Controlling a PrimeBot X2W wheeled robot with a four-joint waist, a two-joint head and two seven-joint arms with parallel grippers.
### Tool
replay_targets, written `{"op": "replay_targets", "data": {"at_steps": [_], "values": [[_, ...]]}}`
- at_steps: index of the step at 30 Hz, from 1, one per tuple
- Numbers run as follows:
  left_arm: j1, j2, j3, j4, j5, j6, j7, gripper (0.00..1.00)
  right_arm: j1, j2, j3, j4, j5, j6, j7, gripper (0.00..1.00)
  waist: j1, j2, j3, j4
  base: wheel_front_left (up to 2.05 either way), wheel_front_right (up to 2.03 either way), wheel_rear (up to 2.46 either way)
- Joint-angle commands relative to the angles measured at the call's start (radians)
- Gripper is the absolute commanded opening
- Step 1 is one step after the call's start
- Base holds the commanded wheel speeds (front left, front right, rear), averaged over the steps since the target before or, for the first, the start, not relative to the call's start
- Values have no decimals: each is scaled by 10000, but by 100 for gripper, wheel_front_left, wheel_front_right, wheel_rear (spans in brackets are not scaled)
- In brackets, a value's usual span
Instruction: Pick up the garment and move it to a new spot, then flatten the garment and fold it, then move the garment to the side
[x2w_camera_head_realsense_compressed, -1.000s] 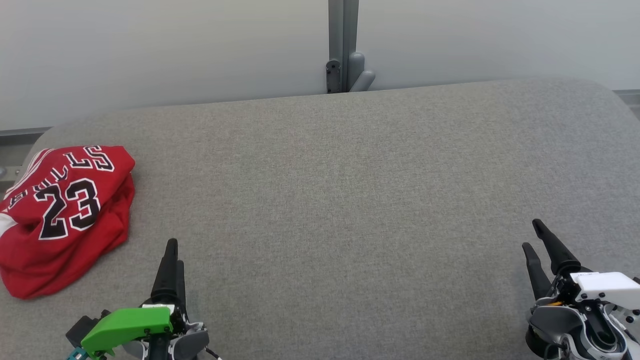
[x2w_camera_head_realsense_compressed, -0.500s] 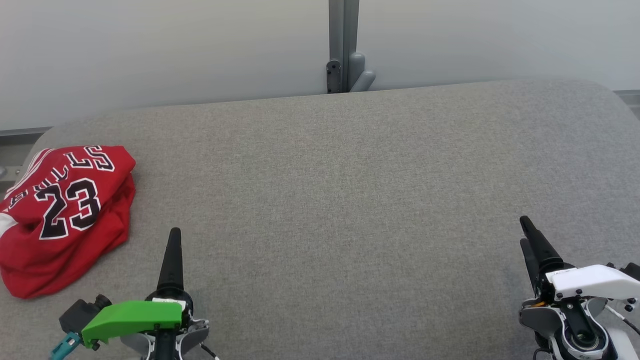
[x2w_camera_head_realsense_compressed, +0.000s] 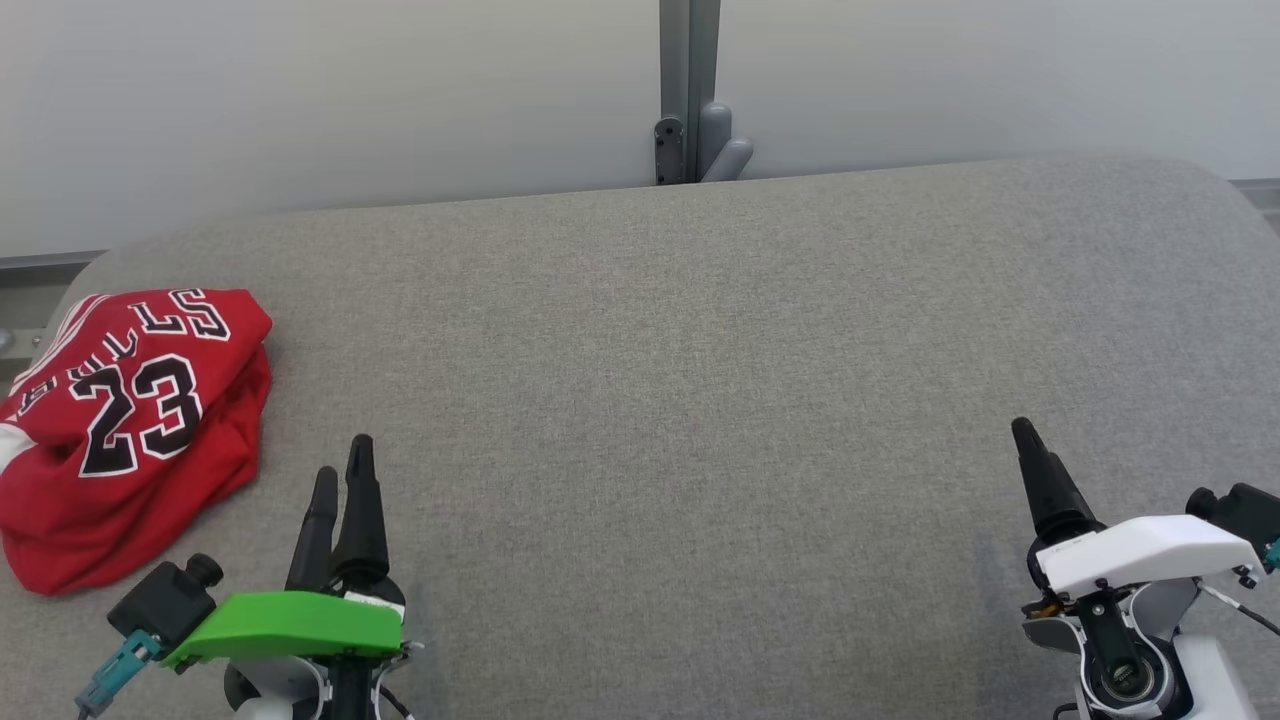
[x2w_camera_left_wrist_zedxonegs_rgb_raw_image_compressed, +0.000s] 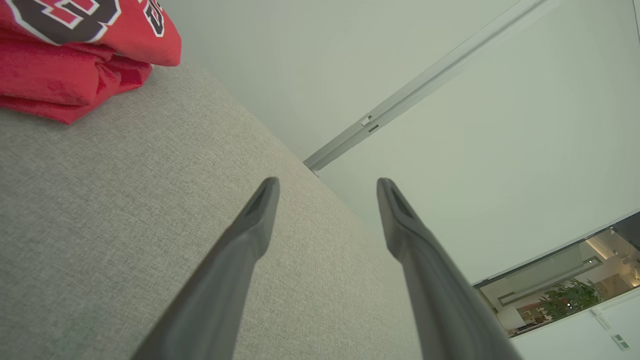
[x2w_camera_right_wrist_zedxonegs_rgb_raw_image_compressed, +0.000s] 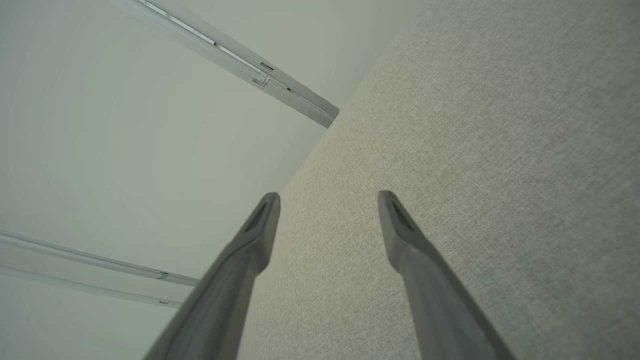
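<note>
Garment: we see the red jersey (x2w_camera_head_realsense_compressed: 130, 420), "23" facing up, lying roughly folded at the far-left edge of the grey padded surface (x2w_camera_head_realsense_compressed: 700, 380). Nothing touches it.
L side: our left gripper (x2w_camera_head_realsense_compressed: 343, 462) is low-left, near the jersey but apart from it. Fingers spread, empty.
R side: our right gripper (x2w_camera_head_realsense_compressed: 1030, 450) is low-right, well apart from the jersey. In the wrist view, fingers (x2w_camera_right_wrist_zedxonegs_rgb_raw_image_compressed: 250, 240) are spread w/ nothing btwn.
Bkgd: pale wall (x2w_camera_head_realsense_compressed: 300, 100) and grey post (x2w_camera_head_realsense_compressed: 688, 90) behind the far edge.

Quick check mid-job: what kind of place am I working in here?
Likely an office or lab test bay, not a home: a grey fabric-covered table set against plain white partition panels joined by a metal post, with a lit interior and plants beyond.
</note>
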Motion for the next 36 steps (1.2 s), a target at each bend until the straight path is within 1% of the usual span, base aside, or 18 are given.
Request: {"op": "replay_targets", "data": {"at_steps": [1,5,9,12,19,21,36], "values": [[-95,22,11,-280,570,72,-88,100,-50,-71,114,-286,-469,3,-148,100,0,0,6,3,0,0,0],[-17,23,-175,-510,1502,292,-152,100,43,-71,311,-461,-1254,4,-363,100,0,0,10,11,0,0,0],[53,24,-246,-492,2028,458,-216,100,91,-98,637,-671,-2100,4,-571,100,0,0,-6,18,0,0,0],[71,25,-301,-506,2405,493,-260,100,165,-139,842,-861,-2641,4,-716,100,0,0,-19,21,0,0,0],[97,29,-398,-633,3362,600,-359,100,364,-93,884,-1072,-3402,4,-1044,100,0,0,-41,31,0,0,0],[97,35,-407,-667,3735,625,-410,100,409,-86,961,-1166,-3772,4,-1188,100,0,0,-43,26,0,0,0],[267,37,-421,-860,5202,646,-583,100,566,-91,1643,-1566,-5356,5,-1764,100,0,0,-83,37,0,0,0]]}}
